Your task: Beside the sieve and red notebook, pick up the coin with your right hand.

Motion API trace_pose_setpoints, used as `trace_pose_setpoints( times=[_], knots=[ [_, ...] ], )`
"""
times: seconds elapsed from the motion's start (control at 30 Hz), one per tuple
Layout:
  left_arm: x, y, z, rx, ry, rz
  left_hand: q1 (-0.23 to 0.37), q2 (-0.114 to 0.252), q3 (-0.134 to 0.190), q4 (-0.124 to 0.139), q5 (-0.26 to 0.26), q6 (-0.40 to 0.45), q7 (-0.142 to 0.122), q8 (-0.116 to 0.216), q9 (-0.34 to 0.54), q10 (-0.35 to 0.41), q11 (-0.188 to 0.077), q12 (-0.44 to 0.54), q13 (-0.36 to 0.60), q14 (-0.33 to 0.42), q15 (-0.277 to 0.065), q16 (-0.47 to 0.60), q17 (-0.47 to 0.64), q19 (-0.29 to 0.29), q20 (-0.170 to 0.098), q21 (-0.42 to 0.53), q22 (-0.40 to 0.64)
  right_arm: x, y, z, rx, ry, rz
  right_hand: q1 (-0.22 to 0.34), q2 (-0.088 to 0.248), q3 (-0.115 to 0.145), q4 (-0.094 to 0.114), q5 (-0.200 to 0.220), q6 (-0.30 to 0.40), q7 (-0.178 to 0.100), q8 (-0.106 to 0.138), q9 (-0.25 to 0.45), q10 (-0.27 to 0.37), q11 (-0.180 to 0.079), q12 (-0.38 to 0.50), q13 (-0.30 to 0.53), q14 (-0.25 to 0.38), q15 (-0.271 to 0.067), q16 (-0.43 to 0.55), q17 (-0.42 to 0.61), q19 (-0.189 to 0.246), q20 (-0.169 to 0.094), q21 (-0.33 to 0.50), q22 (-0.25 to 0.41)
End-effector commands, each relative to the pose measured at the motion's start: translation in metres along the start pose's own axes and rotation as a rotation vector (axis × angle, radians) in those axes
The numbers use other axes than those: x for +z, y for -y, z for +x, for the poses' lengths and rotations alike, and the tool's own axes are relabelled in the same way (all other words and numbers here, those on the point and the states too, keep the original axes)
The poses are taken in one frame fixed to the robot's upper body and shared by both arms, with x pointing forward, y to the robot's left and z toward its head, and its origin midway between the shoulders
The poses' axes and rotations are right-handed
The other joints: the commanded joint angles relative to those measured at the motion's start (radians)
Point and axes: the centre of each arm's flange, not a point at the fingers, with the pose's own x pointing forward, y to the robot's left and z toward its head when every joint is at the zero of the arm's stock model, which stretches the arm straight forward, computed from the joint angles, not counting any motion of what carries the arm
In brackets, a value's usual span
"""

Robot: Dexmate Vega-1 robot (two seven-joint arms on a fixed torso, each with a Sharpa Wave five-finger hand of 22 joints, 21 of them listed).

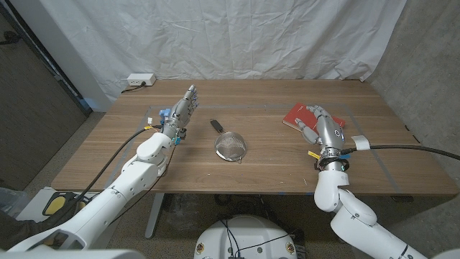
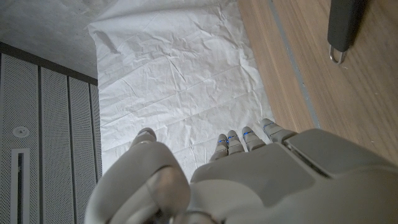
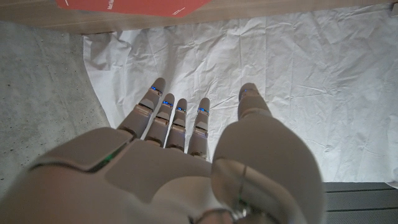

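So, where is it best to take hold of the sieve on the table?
Grip the sieve by its dark handle, which sticks out from the round mesh bowl toward the far left. Probably come from above with the left robot hand, which is nearest it.

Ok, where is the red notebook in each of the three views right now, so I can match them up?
Head view: the red notebook lies right of centre on the table, partly covered by the right hand.
Right wrist view: a red strip along the top edge, beyond the fingertips.
Left wrist view: I can't find it; the sieve handle is at top right.
Shared landmark: the white crumpled backdrop.
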Motion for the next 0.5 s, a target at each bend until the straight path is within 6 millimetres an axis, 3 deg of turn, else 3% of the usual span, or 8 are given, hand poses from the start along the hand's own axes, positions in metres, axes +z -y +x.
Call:
trace_pose_setpoints(
  times=[0.03,0.5],
  knots=[
    [0.0024,0.0012,-0.0067,0.01,0.014,0.001,0.006,0.009,-0.008,0.001,0.003,0.002,0.0,0.004,0.002,-0.002,0.006,-0.001,0.003,-0.004,0.006,0.0,0.004,-0.006,-0.036,-0.004,0.001,0.0066,-0.0003,0.0012,0.018,-0.024,-0.134,0.032,-0.007,0.011,-0.002,0.011,-0.002,-0.002,0.002,0.008,-0.015,-0.009,-0.005,0.003,-0.003,0.002,-0.004,0.003,-0.003,0.001,-0.005,0.002],
    [0.0029,0.0008,-0.0145,0.029,0.02,-0.003,0.006,0.011,-0.011,0.001,0.003,0.002,0.001,0.003,0.002,-0.002,0.011,-0.001,0.003,-0.005,0.007,0.0,0.004,-0.005,-0.035,-0.005,0.001,0.0101,-0.0076,0.0063,0.045,-0.053,-0.256,0.1,-0.029,0.014,-0.001,0.029,0.003,-0.008,0.007,0.021,-0.032,-0.017,-0.007,0.006,-0.018,-0.03,-0.007,0.003,-0.008,-0.008,-0.015,0.003]
  ],
)
